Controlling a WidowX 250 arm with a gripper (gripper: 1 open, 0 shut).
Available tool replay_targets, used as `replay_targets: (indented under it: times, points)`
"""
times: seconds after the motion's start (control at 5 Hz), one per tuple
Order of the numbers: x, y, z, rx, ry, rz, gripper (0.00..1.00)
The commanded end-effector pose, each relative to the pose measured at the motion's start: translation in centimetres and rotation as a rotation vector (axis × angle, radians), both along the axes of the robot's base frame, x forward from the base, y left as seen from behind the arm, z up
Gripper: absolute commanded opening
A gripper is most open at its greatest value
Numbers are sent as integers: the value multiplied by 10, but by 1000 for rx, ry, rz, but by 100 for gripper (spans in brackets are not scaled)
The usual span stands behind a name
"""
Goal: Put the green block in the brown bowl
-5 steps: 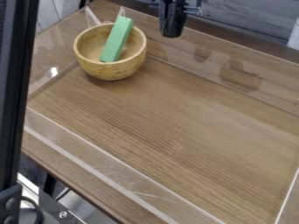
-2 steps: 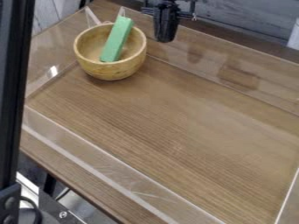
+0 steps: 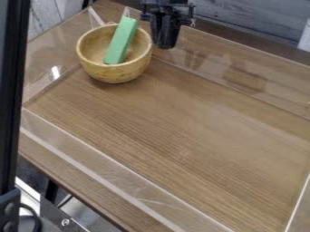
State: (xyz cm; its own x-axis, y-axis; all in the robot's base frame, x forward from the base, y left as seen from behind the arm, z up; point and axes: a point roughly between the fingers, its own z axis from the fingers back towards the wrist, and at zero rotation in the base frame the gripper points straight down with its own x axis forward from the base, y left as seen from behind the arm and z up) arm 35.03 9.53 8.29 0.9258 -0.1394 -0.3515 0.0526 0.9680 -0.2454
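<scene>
One green block [image 3: 120, 42] leans in the brown bowl [image 3: 115, 74]; jaws [image 3: 166, 42], opening unclear, should rise without touching it.

tool [image 3: 168, 27] tips blurred, arm [image 3: 169, 3] cropped above

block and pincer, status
pincer right beside bowl, can't tell if open; block in bowl, leaning on its wall, one end up past the rim; nothing seen in the way
</scene>
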Motion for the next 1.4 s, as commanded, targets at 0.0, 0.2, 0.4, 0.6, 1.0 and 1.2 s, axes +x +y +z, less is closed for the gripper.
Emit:
replay_targets:
  times: [0.0,0.2,0.4,0.6,1.0,1.2]
  points:
    - [-1,3,37,20,-155,0,0]
    - [-4,2,29,-2,-192,-4,0]
    - [-3,4,29,-10,-168,18,0]
    - [-2,5,31,-25,-150,37,0]
    - [0,3,14,-48,-125,46,0]
    - [1,4,16,-68,-111,57,0]
